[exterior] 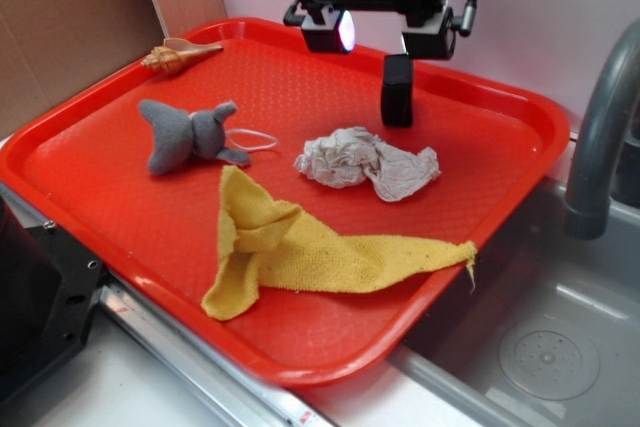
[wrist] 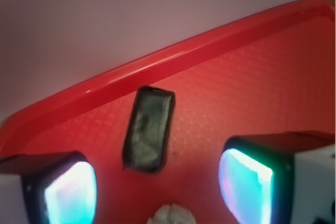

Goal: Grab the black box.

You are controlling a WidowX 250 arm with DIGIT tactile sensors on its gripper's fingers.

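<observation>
The black box stands upright near the back of the red tray. In the wrist view the black box shows between and beyond the two glowing pads, close to the tray's far rim. My gripper hangs just above the box, jaws wide apart, nothing held between them. In the wrist view my gripper is open with the crumpled tissue showing at the bottom edge.
A grey plush toy, a crumpled tissue, a yellow cloth and a seashell lie on the tray. A grey faucet and sink are at the right. The wall stands just behind the tray.
</observation>
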